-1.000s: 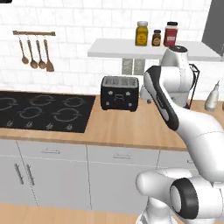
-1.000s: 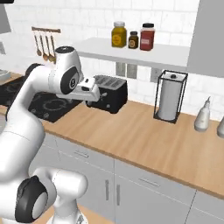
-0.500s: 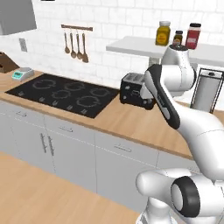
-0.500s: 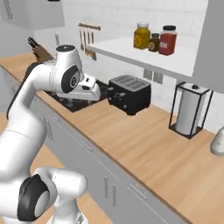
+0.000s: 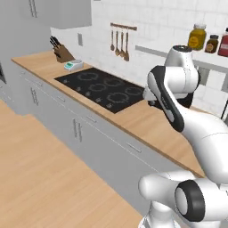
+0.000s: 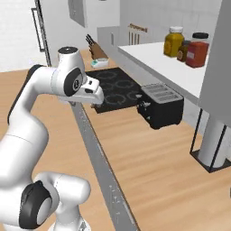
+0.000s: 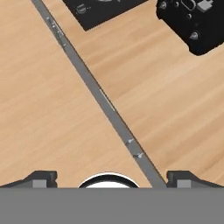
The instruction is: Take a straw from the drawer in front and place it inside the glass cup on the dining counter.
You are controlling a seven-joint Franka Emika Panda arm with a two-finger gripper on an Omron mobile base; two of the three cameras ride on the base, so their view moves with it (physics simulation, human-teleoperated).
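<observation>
My gripper hangs open above the front edge of the wall-side wood counter, nothing between its fingertips. From the right base view the hand sits over that edge, near the stove. Shut grey cabinet fronts with slim bar handles run below the counter; I cannot tell which of them is the drawer. The straw, the glass cup and the dining counter are out of view.
A black stove top is set in the counter, with a black toaster to its right. A knife block, hanging utensils, shelf jars and a paper-towel stand line the wall. Wood floor lies open on the left.
The whole scene has swept sideways as the base turned: stove and toaster shifted across both views and the floor came into sight. The arm keeps its pose; the jaws stay open.
</observation>
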